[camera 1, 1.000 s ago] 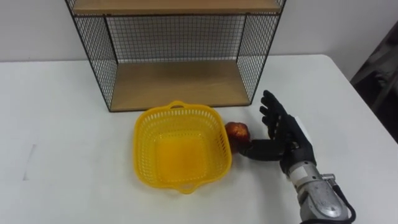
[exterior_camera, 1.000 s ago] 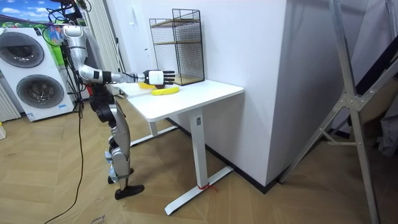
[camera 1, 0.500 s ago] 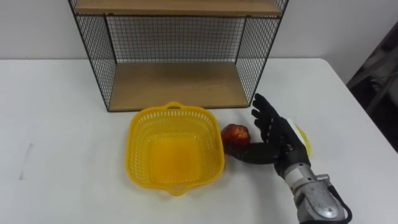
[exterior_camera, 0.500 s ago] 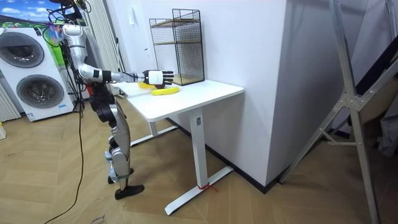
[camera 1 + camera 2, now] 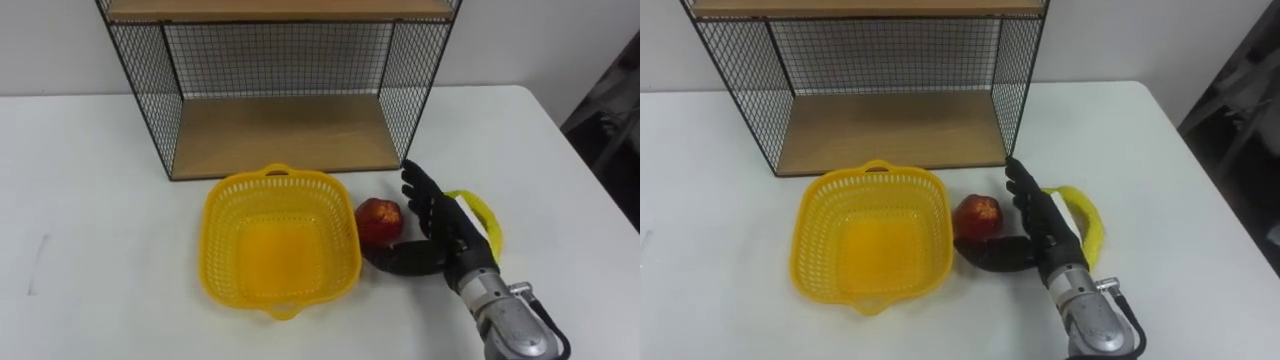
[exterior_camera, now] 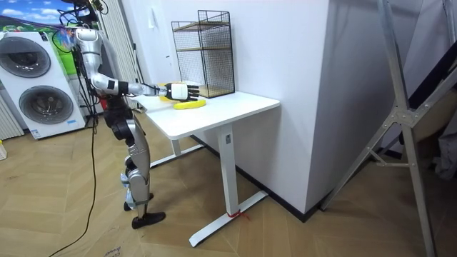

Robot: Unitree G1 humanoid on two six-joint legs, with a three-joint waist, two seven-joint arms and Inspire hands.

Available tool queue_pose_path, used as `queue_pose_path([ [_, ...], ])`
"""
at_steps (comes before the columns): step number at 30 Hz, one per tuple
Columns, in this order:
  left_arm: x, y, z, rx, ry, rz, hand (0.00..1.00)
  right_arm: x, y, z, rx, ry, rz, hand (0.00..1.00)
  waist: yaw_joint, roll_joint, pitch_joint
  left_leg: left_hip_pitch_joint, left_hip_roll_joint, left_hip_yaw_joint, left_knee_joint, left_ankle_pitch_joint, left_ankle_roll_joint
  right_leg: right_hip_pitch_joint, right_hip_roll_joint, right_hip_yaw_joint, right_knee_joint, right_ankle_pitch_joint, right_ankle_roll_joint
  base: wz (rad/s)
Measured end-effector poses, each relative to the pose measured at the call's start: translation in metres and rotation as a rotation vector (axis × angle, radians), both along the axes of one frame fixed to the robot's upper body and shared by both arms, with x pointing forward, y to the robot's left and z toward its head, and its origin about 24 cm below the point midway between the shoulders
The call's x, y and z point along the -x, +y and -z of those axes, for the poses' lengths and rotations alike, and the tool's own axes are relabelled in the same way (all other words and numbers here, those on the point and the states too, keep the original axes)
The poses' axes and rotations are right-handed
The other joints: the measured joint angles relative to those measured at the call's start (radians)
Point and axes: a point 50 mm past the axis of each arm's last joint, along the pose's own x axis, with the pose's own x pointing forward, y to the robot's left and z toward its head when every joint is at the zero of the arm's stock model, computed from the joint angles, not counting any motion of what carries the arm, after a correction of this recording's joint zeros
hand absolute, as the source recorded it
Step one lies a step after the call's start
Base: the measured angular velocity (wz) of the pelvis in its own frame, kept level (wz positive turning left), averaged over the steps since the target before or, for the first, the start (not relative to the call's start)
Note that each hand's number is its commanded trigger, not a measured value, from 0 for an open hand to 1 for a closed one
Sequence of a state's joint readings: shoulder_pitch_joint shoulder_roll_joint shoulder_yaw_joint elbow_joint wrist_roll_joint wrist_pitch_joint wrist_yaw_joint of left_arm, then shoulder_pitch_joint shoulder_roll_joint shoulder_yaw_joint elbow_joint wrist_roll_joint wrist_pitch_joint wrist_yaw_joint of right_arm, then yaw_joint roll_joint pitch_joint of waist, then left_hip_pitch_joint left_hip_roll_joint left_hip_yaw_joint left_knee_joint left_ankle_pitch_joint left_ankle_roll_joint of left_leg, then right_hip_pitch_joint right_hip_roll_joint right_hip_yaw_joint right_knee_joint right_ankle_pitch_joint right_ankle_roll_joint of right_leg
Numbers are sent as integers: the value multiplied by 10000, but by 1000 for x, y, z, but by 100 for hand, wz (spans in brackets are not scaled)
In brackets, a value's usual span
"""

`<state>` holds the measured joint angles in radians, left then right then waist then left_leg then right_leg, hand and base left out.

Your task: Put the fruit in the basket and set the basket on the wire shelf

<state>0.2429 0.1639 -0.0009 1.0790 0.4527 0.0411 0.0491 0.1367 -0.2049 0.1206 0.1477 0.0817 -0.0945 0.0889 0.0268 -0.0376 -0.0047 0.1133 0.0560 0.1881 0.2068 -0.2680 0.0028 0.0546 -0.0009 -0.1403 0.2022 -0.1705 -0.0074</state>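
Note:
An empty yellow plastic basket (image 5: 278, 246) (image 5: 868, 237) sits on the white table in front of the wire shelf (image 5: 277, 82) (image 5: 875, 75). A red apple (image 5: 379, 220) (image 5: 979, 216) lies just to the right of the basket. My right hand (image 5: 435, 225) (image 5: 1037, 229) is open beside the apple, its straight fingers to the apple's right and its thumb under the apple's near side. A yellow banana (image 5: 482, 217) (image 5: 1083, 222) lies partly hidden behind that hand. In the room view I stand at the table's long side with my right hand (image 6: 178, 91) reaching over it.
The wire shelf has a wooden bottom board (image 5: 285, 134) and an upper board (image 5: 280, 9), with mesh at the sides and back. The table's right edge (image 5: 590, 190) is close beyond the banana. Bare white tabletop (image 5: 90, 240) stretches to the basket's left.
My right hand has come nearer to the apple, thumb now under it. More of the banana shows behind the hand. The whole picture has shifted slightly.

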Motion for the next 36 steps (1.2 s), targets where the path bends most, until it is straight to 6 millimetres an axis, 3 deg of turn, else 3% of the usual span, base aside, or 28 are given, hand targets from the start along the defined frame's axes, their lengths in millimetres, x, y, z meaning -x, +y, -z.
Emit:
queue_pose_path([
  [5,2,3,-1,18,101,26,0,-6,-13,-9,461,-411,382,0,-67,-188,67,33,4,-41,104,0,-1,125,-10,-30,-17,0,0,3],
  [8,4,3,-1,104,173,37,0,-8,-19,-14,849,-600,423,0,-137,-240,68,36,4,-48,151,-1,1,151,-9,-9,-11,7,-7,0],
  [25,1,2,-1,438,173,144,0,-9,-27,-20,3092,-832,-22,0,-175,-164,76,28,2,-58,146,-2,-5,125,26,-5,-2,23,-33,0],
  [29,-4,2,-1,499,71,199,0,-14,-25,-25,3280,-1077,-117,0,-117,-109,98,18,3,-36,119,-2,-4,72,25,7,18,23,-32,-2],
  [36,-7,3,-2,540,12,268,0,-18,-16,-34,3390,-1546,-433,0,117,-150,63,-97,-5,-129,99,10,-18,-21,20,-49,27,23,-32,3],
])
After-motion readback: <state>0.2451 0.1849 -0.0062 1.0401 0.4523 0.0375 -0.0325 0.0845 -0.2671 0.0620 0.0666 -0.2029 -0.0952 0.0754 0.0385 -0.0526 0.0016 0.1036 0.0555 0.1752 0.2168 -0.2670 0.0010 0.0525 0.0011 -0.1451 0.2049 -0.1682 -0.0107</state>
